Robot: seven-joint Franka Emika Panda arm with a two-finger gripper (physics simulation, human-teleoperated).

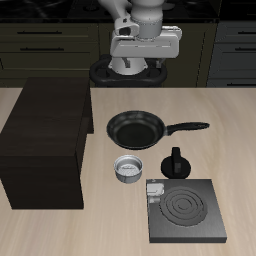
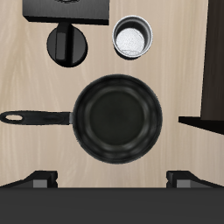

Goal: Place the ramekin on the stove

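High above the back of the table hangs the gripper, and it holds nothing. In the wrist view its two dark fingertips show far apart, so it is wide open.

The ramekin is a small round cup with light sides and a grey inside. It sits on the table, well below the gripper and nearer the front edge, not touching it at all. The stove is a flat black square with silver rings. It lies even nearer the front edge, just beside the ramekin but apart from it. A small light reflection shows on the stove's edge closest to the ramekin.

The table is light wood. Behind it is a wall of dark cupboards with long handles.

Between the gripper and the ramekin lies a black frying pan with a long handle. In the wrist view the pan fills the middle, right under the gripper, with the ramekin past it. A small black pot lid with a handle on top stands beside the ramekin, close to the stove's back edge. A big dark wooden box stands on the other side of the ramekin, a little way off.
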